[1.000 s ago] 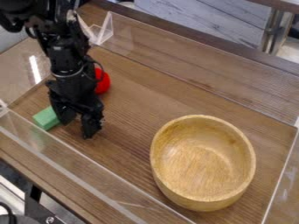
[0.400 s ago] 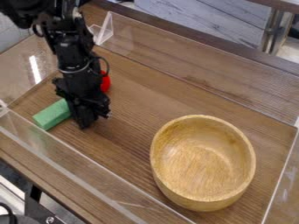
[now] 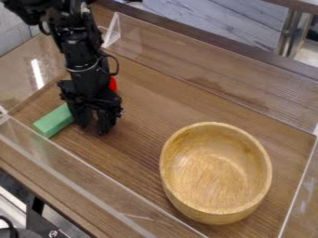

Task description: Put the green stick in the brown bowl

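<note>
The green stick (image 3: 52, 121) lies flat on the wooden table at the left, near the clear front wall. My gripper (image 3: 96, 125) points straight down just right of the stick's right end, its black fingers (image 3: 84, 119) reaching the table. The fingers stand a little apart with nothing between them; the stick is beside them, not held. The brown bowl (image 3: 218, 173) sits empty at the lower right, well away from the gripper. A round red toy (image 3: 112, 85) shows behind the gripper, partly hidden by it.
Clear plastic walls (image 3: 74, 181) fence the table at the front and left, with another panel (image 3: 112, 33) at the back left. Bare wood (image 3: 187, 88) stretches between the gripper and the bowl.
The fingers closed beside the stick without taking it, then parted again. More of the green stick shows now at the gripper's left. The bowl has not moved.
</note>
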Robot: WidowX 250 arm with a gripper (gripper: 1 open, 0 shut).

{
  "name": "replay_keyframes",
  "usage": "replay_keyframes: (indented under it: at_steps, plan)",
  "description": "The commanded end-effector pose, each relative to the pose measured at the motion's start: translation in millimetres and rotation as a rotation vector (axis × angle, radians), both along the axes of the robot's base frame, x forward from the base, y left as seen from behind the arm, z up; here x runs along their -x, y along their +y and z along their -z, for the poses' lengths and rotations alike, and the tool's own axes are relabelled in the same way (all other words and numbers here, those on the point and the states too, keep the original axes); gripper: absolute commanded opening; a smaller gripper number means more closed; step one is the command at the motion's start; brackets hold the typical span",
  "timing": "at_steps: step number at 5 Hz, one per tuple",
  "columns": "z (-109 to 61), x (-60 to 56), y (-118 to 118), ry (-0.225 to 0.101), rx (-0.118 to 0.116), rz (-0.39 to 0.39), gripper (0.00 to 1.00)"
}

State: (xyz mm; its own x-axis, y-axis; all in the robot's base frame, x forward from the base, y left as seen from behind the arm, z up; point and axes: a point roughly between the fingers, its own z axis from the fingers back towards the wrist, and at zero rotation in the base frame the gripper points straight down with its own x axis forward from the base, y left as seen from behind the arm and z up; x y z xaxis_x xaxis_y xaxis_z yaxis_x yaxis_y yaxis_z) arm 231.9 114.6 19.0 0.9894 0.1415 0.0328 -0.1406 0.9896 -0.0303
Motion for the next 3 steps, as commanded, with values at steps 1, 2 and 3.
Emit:
replay_keyframes:
  at_steps: [1,2,3]
  plan:
    - [-8.7,-15.0,4.2,-0.034,-0.01,-0.01,0.0]
    - [-8.9,-21.4,5.0,-0.026,-0.001,-0.006,1.0]
    - [-18.5,-20.6,3.2,-0.027,-0.001,0.017,0.0]
